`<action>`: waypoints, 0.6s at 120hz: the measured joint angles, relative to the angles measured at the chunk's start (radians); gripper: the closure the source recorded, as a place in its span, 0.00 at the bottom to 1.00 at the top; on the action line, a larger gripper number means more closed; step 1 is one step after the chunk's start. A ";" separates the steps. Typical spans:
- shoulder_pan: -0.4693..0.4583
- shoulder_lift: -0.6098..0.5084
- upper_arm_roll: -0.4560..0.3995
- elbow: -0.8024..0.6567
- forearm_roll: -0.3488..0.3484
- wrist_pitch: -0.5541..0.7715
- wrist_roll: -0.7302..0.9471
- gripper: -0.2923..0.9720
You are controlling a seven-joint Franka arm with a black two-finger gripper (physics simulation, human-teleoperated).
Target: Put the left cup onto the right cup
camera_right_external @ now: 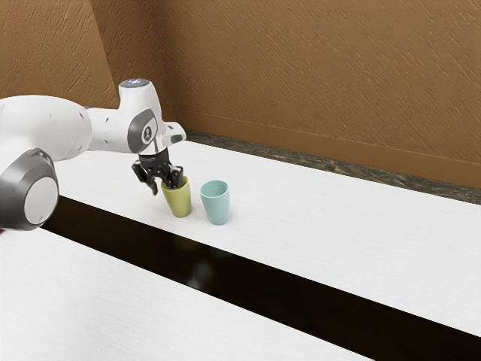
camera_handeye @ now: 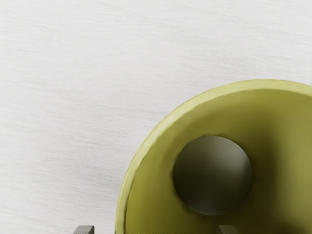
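Exterior view: the white arm [camera_right_external: 113, 131] comes in from the exterior view's left and bends down over a white table [camera_right_external: 338, 218] backed by a brown wall [camera_right_external: 316, 68]. A black strip [camera_right_external: 248, 282] runs across the tabletop in front of the cups. The yellow-green cup [camera_right_external: 178, 198] stands upright on the table, the one nearer the exterior view's left, and the teal cup [camera_right_external: 215, 201] stands upright just beside it toward the exterior view's right, the two close but apart. The gripper [camera_right_external: 163, 183] is down at the yellow-green cup's rim, on the side away from the teal cup. One finger reaches inside the mouth and the other hangs outside the cup's wall.

Wrist view: the hand looks straight down into the yellow-green cup [camera_handeye: 161, 146], with its round dark bottom visible and bare white table [camera_handeye: 97, 73] around it. The tips of the fingers [camera_handeye: 84, 229] sit on either side of the cup's wall, the outer one with a sliver of table between it and the cup. The jaws stand spread wide, straddling the rim without clamping it.
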 joint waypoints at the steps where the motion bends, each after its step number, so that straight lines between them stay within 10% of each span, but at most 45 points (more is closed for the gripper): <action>1: 0.000 0.000 0.000 0.000 -0.001 0.000 -0.001 0.62; 72: -0.006 -0.005 0.000 0.000 -0.007 0.000 -0.044 0.84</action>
